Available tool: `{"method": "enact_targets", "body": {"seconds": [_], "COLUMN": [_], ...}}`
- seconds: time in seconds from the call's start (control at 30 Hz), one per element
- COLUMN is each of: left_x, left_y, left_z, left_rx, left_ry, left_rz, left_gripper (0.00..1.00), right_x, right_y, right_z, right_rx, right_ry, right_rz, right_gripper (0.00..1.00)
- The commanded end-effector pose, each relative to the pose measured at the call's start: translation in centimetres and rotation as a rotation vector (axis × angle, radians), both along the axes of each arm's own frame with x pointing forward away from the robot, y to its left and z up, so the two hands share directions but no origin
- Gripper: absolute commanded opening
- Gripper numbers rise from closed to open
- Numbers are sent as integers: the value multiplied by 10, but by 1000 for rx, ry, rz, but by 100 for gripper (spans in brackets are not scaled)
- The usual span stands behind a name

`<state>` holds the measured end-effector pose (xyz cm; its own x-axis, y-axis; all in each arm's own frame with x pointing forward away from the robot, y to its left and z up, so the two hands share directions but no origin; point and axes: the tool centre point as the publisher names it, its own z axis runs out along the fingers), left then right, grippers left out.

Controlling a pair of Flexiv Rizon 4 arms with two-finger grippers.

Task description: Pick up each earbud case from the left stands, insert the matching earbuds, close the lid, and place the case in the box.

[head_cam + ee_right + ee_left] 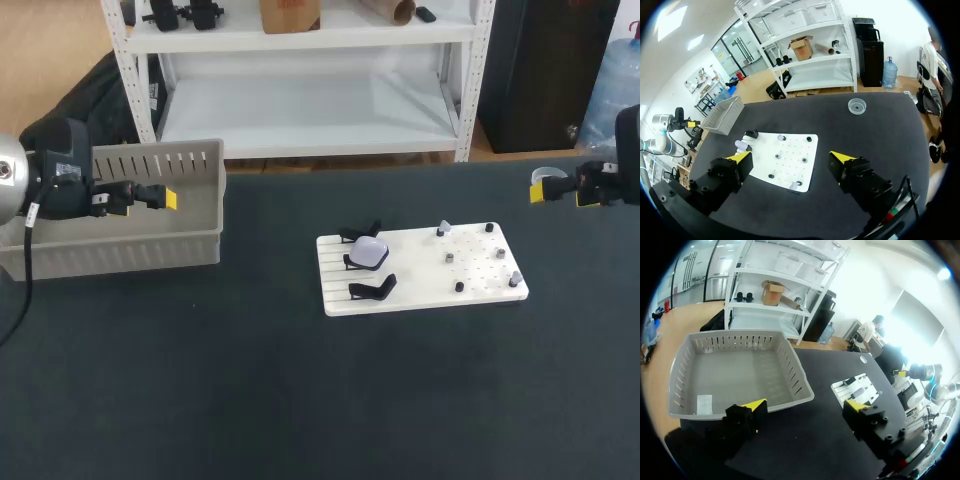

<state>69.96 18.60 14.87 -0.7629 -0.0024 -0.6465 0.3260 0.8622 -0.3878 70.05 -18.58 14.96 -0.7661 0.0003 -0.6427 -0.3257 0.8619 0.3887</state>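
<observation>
Yellow tips of the left claw (805, 407) stood wide apart with nothing between them. The grey slotted box (790, 371) lay just ahead of and under it, at the table's left side. All that showed in the box was a small white label (704, 402) on its floor.

The right claw (790, 157) was likewise spread and held nothing, hanging over the table's right edge. A small clear round dish (856, 105) sat on the dark tabletop ahead of it, apart from everything else.

Between the two arms lay one white board (420, 285), its long axis running left to right. Three black stands (372, 289) sat in a column at its left end, each stretched roughly along the board's length. One pale earbud case (369, 252) rested in the middle stand. Its broader side seemed to follow the same line, though I could not tell which way the lid faced or whether it was shut. The other two stands carried nothing. Six small pieces (460, 286) stood on the right half of the board, some dark and some pale, too small to make out further.
</observation>
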Motion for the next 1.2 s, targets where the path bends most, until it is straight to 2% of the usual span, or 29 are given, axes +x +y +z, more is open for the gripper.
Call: {"method": "enact_targets", "body": {"seconds": [0.03, 0.5, 0.53, 0.57, 0.6, 0.67, 0.7, 0.73, 0.77, 0.87, 0.97, 1.0, 1.03, 1.2], "left_x": [1, 1, 0, -2, -5, -18, -25, -31, -35, -49, -58, -60, -61, -61], "left_y": [-1, -1, -3, -5, -7, -7, -7, -6, -6, -12, -19, -22, -28, -28], "left_z": [1, 1, 4, 5, 8, 13, 15, 16, 17, 21, 25, 27, 28, 28], "left_rx": [6, 6, -16, 9, 31, -12, 0, -31, -36, -31, 5, 19, 62, 62], "left_ry": [5, 5, -63, -103, -185, -382, -478, -531, -594, -726, -816, -824, -819, -819], "left_rz": [2, 2, -93, -143, -227, -410, -473, -550, -633, -873, -1083, -1142, -1175, -1175], "left_gripper": [100, 100, 100, 100, 100, 100, 100, 100, 100, 100, 100, 100, 100, 100], "right_x": [0, 0, 0, 0, 0, 0, 0, 0, 0, 0, 0, 0, 0, 0], "right_y": [0, 0, 0, 0, 0, 0, 0, 0, 0, 0, 0, 0, 0, 0], "right_z": [0, 0, 0, 0, 0, 0, 0, 0, 0, 0, 0, 0, 0, 0], "right_rx": [0, 0, 0, 0, 0, 0, 0, 0, 0, 0, 0, 0, 0, 0], "right_ry": [1, 1, 1, 1, 1, 1, 1, 1, 1, 1, 1, 1, 1, 1], "right_rz": [1, 1, 1, 1, 1, 1, 1, 1, 1, 1, 1, 1, 1, 1], "right_gripper": [100, 100, 100, 100, 100, 100, 100, 100, 100, 100, 100, 100, 100, 100]}}
